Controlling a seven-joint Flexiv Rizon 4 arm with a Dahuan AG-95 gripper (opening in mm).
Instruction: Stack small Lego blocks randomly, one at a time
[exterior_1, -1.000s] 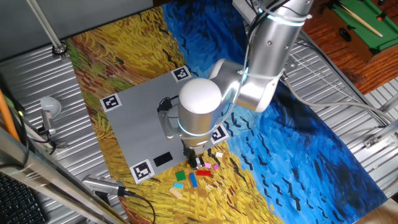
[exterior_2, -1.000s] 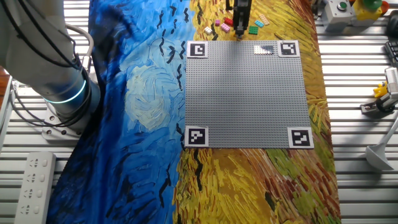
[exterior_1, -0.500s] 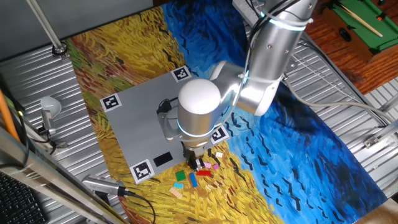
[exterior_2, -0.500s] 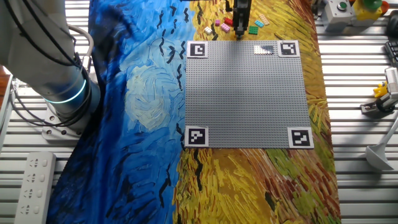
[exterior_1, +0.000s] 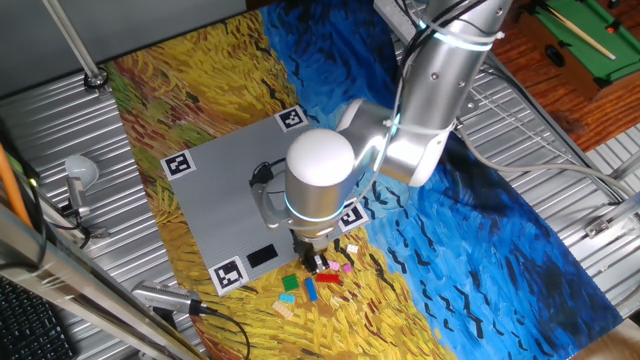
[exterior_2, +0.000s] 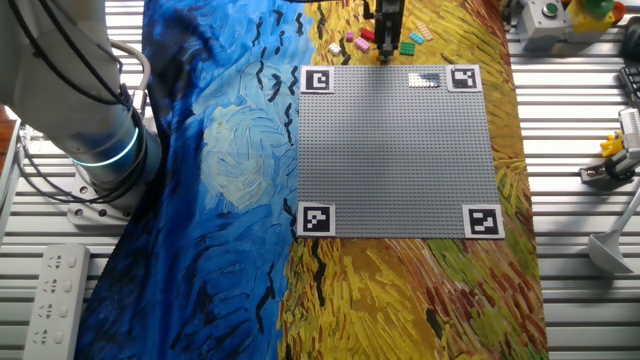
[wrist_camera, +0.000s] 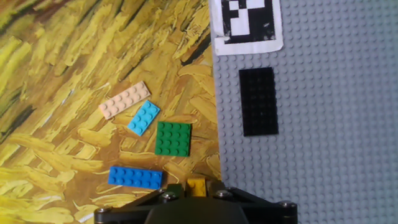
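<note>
Beside baseplate (wrist_camera: 323, 93) | bricks (wrist_camera: 173, 138) on painted cloth (wrist_camera: 62, 74) | tool (wrist_camera: 197, 194) low

Even bright light, soft shadows; fixed views sharp; hand view slightly soft at bottom edge.

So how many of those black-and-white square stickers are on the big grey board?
4, one at each corner of the grey board. None seems hidden in that fixed view.
</note>
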